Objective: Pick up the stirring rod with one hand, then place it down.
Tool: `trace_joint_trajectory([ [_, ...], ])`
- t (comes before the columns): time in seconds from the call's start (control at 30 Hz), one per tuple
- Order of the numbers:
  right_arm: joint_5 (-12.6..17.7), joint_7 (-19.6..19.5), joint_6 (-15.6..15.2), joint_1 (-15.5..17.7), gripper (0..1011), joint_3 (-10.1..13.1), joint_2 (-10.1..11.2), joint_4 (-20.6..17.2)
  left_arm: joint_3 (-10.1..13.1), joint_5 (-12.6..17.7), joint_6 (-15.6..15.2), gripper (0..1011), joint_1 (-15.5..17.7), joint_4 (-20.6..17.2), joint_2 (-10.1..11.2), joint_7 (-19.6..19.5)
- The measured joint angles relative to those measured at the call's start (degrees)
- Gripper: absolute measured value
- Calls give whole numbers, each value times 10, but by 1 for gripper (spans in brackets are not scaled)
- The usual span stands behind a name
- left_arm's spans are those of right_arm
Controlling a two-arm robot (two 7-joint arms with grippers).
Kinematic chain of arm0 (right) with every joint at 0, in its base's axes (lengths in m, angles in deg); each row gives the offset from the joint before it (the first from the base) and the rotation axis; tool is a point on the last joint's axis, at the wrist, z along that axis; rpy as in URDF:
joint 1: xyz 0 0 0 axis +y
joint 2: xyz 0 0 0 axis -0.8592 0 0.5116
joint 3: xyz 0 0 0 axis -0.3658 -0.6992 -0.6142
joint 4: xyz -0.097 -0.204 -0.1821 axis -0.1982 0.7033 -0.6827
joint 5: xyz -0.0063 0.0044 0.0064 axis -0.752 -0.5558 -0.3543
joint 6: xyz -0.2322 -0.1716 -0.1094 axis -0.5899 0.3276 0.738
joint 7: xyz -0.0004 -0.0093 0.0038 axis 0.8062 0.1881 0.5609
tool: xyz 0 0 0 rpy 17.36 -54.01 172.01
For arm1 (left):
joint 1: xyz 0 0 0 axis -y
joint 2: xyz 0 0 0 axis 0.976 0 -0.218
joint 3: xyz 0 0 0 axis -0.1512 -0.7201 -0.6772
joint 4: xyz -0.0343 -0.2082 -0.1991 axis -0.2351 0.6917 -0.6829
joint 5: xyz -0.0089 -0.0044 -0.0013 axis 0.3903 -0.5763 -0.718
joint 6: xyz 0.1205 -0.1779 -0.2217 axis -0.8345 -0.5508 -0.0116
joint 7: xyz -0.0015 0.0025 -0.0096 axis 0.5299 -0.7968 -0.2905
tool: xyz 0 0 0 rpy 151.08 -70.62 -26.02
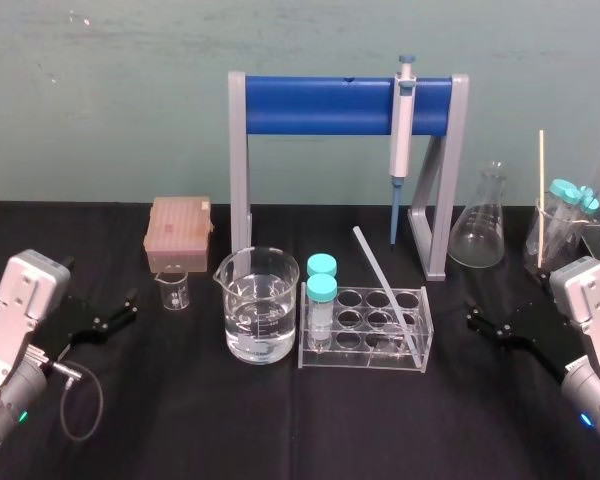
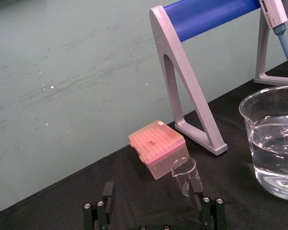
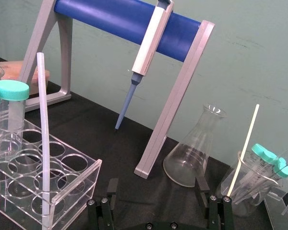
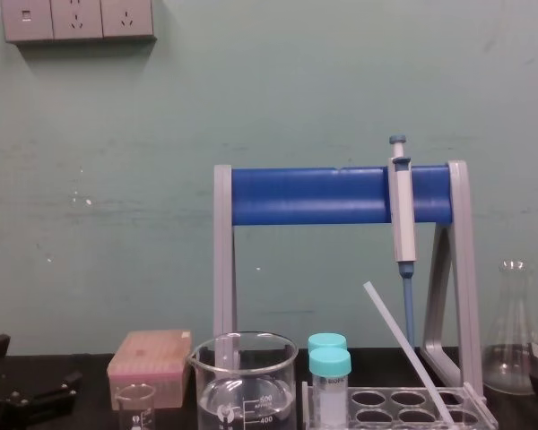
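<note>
Two pincers at near sides of desk [image 1: 280, 420]: left pincer [image 1: 126, 308], right pincer [image 1: 477, 316]. Both stood with fingers apart and held nothing. One stirring rod [image 1: 384, 288], thin, straight, translucent white, leaned in tube rack [image 1: 365, 345] beside two capped tubes [image 1: 322, 300]. One pipette [image 1: 403, 140] hung on stand [image 1: 320, 105] behind.

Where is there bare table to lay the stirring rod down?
Best: the bare table strip in front of the big beaker and rack, between the open left gripper and open right gripper. Smaller gap: rack to right gripper. Crowded: back right around flask and tube beaker; back left at small beaker and tip box. The stirring rod leans in the rack.
</note>
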Motion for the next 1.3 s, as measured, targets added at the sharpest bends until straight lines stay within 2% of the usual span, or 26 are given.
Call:
trace_joint_trajectory([
  [1.3,0,0,0,0,1000,0,0,0,0,0,0,1000,0,0,0,0],
])
